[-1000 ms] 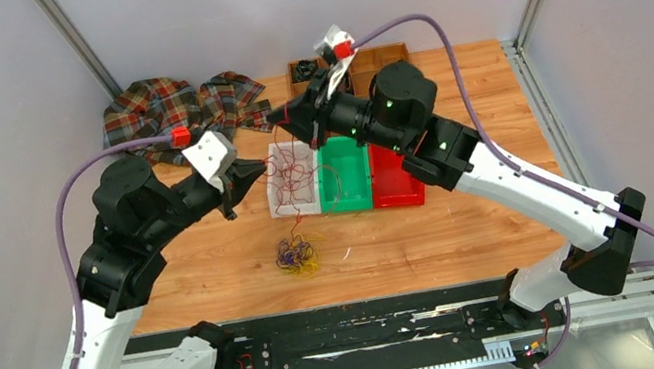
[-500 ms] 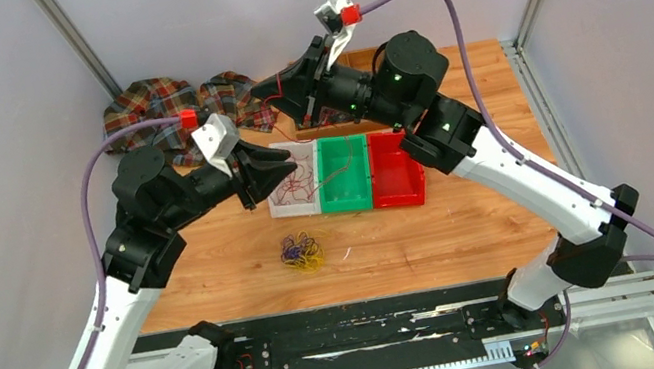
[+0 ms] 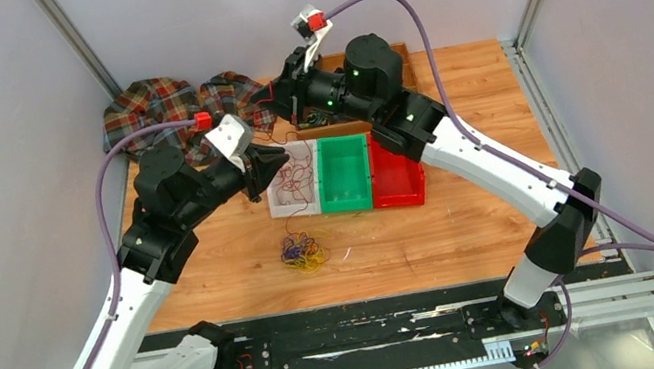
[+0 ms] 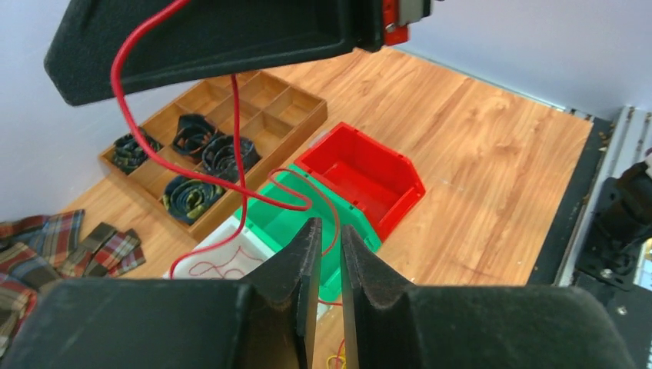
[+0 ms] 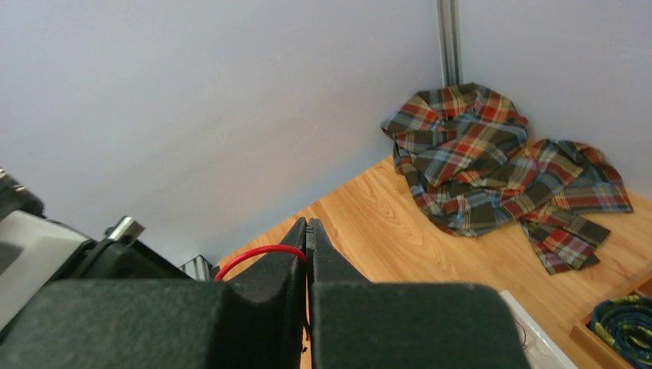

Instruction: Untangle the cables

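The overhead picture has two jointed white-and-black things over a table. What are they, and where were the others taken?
They are two robot arms bolted to a table, seen from above. The other pictures come from a camera on each wrist, looking past that arm's hand. The right hand is pinched shut on a red cable. The left hand is parted, apparently holding nothing. On the table: a white bin, a green bin, a red bin, a tangle of cables, a plaid cloth, a wooden tray.
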Tool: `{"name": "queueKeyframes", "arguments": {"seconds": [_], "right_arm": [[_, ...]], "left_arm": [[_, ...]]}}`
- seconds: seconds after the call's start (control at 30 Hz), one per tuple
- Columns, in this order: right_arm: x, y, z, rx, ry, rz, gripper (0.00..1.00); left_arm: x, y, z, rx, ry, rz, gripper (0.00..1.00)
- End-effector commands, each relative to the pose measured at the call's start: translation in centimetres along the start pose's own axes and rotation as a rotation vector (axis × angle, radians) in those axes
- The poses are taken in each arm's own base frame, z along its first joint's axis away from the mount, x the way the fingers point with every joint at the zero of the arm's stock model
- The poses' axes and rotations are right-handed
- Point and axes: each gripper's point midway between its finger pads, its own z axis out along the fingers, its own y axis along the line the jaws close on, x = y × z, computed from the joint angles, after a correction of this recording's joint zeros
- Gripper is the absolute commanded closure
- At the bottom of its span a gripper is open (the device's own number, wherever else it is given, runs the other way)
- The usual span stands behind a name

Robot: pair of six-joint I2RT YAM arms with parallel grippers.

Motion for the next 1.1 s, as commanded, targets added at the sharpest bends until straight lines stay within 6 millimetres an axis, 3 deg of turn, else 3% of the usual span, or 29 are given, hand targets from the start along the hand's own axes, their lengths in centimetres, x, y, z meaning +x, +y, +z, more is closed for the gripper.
{"name": "queueKeyframes", "arguments": {"seconds": [0.0,0.23,0.4,0.5,0.67,0.8,0.9,1.07], "right_arm": [[0.7,-1.8,1.0,0.003,0.002,0.04,0.99],[0.2,-4.4,2.0,0.045,-0.015,0.039,1.0],[-0.8,-7.3,2.3,0.1,-0.031,0.039,0.99],[-2.8,-8.4,1.9,0.12,-0.071,0.038,0.99],[-7.0,-7.9,1.2,0.112,-0.148,0.014,0.99],[-9.1,-6.8,0.9,0.091,-0.184,0.004,0.99],[-9.4,-6.6,0.9,0.082,-0.191,0.007,0.99],[-7.8,-7.9,1.9,0.105,-0.159,0.019,0.99]], "left_arm": [[0.0,1.1,-0.1,-0.042,-0.012,0.081,0.82],[-0.8,1.1,-0.3,-0.022,-0.012,0.163,0.82],[0.7,0.4,-1.0,0.006,0.054,0.169,0.69],[1.5,0.0,-1.7,0.019,0.075,0.176,0.6],[2.7,-1.1,-2.6,0.059,0.109,0.157,0.52],[4.1,-1.7,-3.3,0.079,0.138,0.16,0.45],[4.8,-1.8,-3.7,0.08,0.153,0.174,0.43],[5.2,-1.7,-3.8,0.074,0.165,0.175,0.41]]}}
